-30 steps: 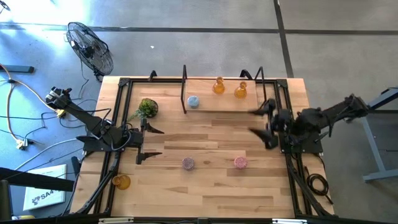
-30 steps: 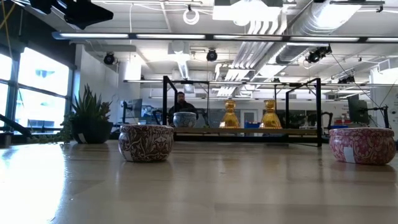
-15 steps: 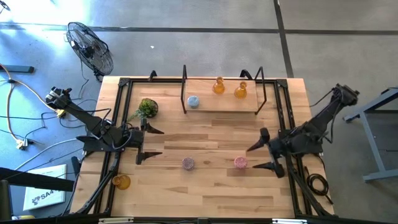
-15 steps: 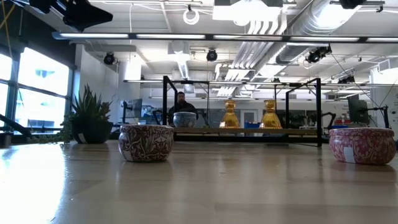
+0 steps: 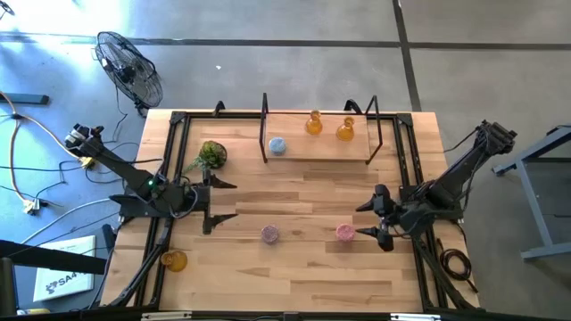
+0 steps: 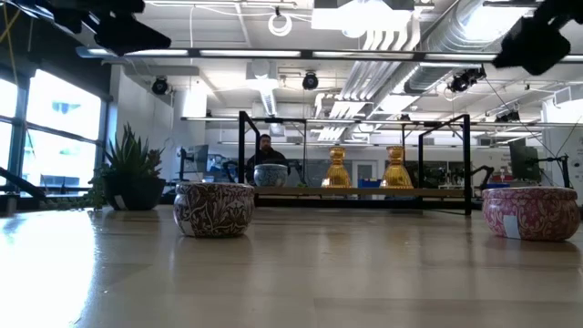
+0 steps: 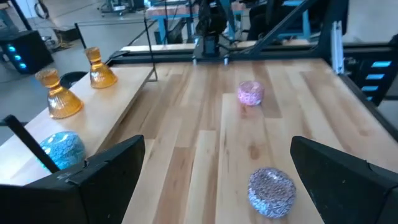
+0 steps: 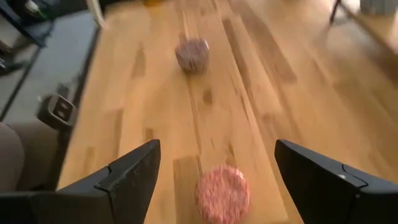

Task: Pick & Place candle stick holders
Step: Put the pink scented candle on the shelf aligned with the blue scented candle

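On the raised shelf [image 5: 317, 152] at the far side stand two amber bottle-shaped holders [image 5: 314, 123] [image 5: 345, 130] and the pale blue round one [image 5: 277, 145]. The lilac holder [image 5: 269, 234] and the pink holder [image 5: 345, 233] stand on the table toward the near side. The third amber holder [image 5: 175, 260] stands at the near left corner. My right gripper [image 5: 364, 221] is open, above the table just right of the pink holder [image 8: 222, 194], and touches nothing. My left gripper [image 5: 223, 201] is open and empty at the left, facing the lilac holder [image 7: 272, 191].
A small green plant [image 5: 211, 154] stands at the far left beside the shelf's black frame [image 5: 264, 125]. Black rails run along the table's left and right edges. Bare wood lies between the two grippers. A fan [image 5: 129, 67] stands on the floor beyond the table.
My right gripper has gone from beside the shelf toward the table's near edge and down, ending open just right of the pink holder. It now shows at the top right of the low view. No holder has moved.
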Action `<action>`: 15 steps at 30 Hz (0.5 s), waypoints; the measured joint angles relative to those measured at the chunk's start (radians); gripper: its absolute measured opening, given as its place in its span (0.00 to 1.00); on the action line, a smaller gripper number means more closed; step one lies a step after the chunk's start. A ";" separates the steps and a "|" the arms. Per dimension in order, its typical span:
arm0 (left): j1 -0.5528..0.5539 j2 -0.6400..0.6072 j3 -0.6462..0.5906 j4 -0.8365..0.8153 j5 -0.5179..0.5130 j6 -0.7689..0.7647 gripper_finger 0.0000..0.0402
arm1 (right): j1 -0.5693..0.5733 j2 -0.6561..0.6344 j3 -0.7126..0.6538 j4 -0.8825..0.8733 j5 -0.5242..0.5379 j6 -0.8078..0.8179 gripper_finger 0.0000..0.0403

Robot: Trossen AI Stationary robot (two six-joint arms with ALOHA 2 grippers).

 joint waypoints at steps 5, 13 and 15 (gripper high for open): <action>0.000 0.039 0.000 0.005 -0.005 0.000 0.99 | -0.017 0.085 0.000 -0.044 -0.061 0.112 0.77; 0.000 0.057 0.000 0.007 -0.001 -0.001 0.99 | -0.084 0.231 0.000 -0.032 -0.192 0.211 0.77; 0.000 0.057 0.000 0.007 0.000 -0.006 0.99 | -0.109 0.250 0.000 -0.031 -0.208 0.234 0.77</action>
